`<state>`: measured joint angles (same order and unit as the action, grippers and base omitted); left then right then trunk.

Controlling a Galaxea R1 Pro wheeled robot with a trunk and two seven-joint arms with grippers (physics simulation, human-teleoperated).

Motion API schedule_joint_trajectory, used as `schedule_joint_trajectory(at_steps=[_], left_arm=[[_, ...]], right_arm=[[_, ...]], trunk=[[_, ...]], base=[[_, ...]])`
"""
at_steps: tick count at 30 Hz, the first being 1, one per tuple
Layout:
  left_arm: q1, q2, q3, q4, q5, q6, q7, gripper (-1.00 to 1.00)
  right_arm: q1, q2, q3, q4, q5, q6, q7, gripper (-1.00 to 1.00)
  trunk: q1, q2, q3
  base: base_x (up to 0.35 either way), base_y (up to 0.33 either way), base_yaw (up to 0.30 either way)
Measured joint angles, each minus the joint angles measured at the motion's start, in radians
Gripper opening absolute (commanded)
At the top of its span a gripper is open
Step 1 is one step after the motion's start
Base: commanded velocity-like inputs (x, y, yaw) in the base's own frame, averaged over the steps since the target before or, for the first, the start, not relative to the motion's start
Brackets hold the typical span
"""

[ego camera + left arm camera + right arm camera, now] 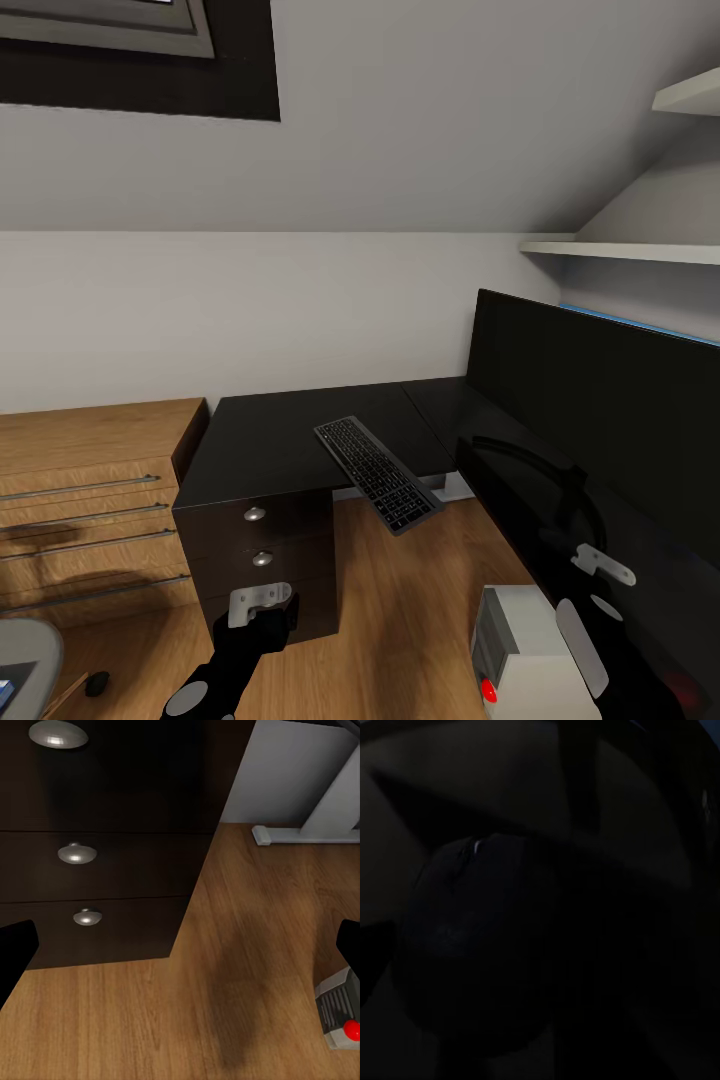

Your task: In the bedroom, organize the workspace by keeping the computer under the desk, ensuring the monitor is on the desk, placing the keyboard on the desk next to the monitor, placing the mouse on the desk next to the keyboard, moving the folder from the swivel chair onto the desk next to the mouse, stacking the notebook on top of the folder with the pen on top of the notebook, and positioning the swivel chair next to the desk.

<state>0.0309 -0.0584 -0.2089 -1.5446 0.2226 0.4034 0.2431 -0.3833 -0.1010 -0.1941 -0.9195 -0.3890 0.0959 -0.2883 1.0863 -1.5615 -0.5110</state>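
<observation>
Half the keyboard (pixel 378 473) overhangs the black tabletop (pixel 270 440) beside the monitor (pixel 600 440). Left end effector (pixel 180 945) spread open facing the drawers (pixel 97 855); right end effector's state is unclear, perhaps the mouse (pixel 472 945) shows dimly.

Desk (pixel 290 440): black top, smooth, faint sheen; the stretch by the monitor (pixel 600 400) is glossier and mirrors it. Drawer fronts (pixel 97 817) dark, satin, faint grain. Knobs (pixel 77 853) polished silver metal, bright highlights. Desk leg (pixel 330 802) white, smooth, matt.

Monitor: black screen, glossy, glass-like.

Keyboard (pixel 378 473): grey metal-look frame, matt dark plastic keys.

Floor (pixel 400 620): warm wood planks, visible grain, low satin sheen.

Cabinet (pixel 90 500): light wood, strong grain, thin brushed-metal rail handles.

Computer (pixel 530 655): off-white casing, smooth plastic look, glossy red button, grey ribbed vent panel.

Walls (pixel 300 300): flat matt paint. Shelves (pixel 620 250): white, matt.

Right wrist view: dark surface, finish not readable.
</observation>
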Motion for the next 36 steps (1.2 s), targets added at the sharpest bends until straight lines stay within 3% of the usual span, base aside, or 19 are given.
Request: schedule_joint_trajectory(at_steps=[14,22,29,32,36], left_arm=[[0.000,0.000,0.000,0.000,0.000,0.000,0.000,1.00],[0.000,0.000,0.000,0.000,0.000,0.000,0.000,1.00],[0.000,0.000,0.000,0.000,0.000,0.000,0.000,1.00],[0.000,0.000,0.000,0.000,0.000,0.000,0.000,1.00],[0.000,0.000,0.000,0.000,0.000,0.000,0.000,1.00]], right_arm=[[0.000,0.000,0.001,-0.005,-0.002,-0.001,0.000,-1.00],[0.000,0.000,0.002,-0.016,-0.001,-0.001,0.000,-1.00],[0.006,0.005,0.006,-0.122,-0.001,0.011,-0.001,-1.00],[0.019,0.017,0.009,-0.202,0.000,0.065,0.000,-1.00],[0.041,0.052,0.011,-0.322,0.001,0.218,0.005,-1.00]], trunk=[[0.000,0.000,0.000],[-0.031,0.056,0.025],[-0.057,0.105,0.047],[-0.069,0.126,0.056],[-0.084,0.154,0.069]], base=[[0.000,0.000,0.000],[0.000,0.000,0.000],[0.000,0.000,0.000],[0.000,0.000,0.000],[0.000,0.000,0.000]])
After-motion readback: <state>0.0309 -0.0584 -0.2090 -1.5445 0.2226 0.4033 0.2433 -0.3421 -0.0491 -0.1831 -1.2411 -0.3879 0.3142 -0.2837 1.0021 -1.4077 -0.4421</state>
